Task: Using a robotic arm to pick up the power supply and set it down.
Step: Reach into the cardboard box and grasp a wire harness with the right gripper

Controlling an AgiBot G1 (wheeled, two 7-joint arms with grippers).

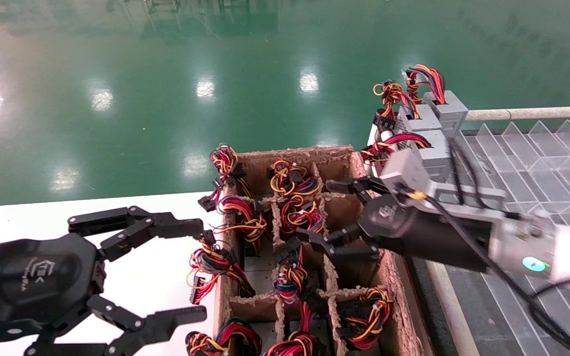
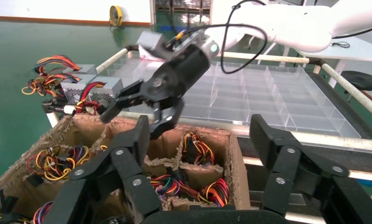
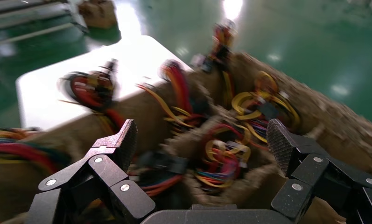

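The power supplies (image 1: 292,205) stand in the cells of a cardboard crate (image 1: 399,306), their red, yellow and orange wires bunched on top. My right gripper (image 1: 337,212) hangs over the crate's far right cells, fingers (image 3: 114,144) spread wide and holding nothing. Three more grey boxes (image 1: 426,131) with wire bundles sit beyond it at the corner of a clear divided tray (image 1: 552,163). My left gripper (image 1: 186,269) is also wide open and empty, over the white table (image 1: 151,277) beside the crate.

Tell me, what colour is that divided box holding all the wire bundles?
Brown cardboard box, seen best in the head view.
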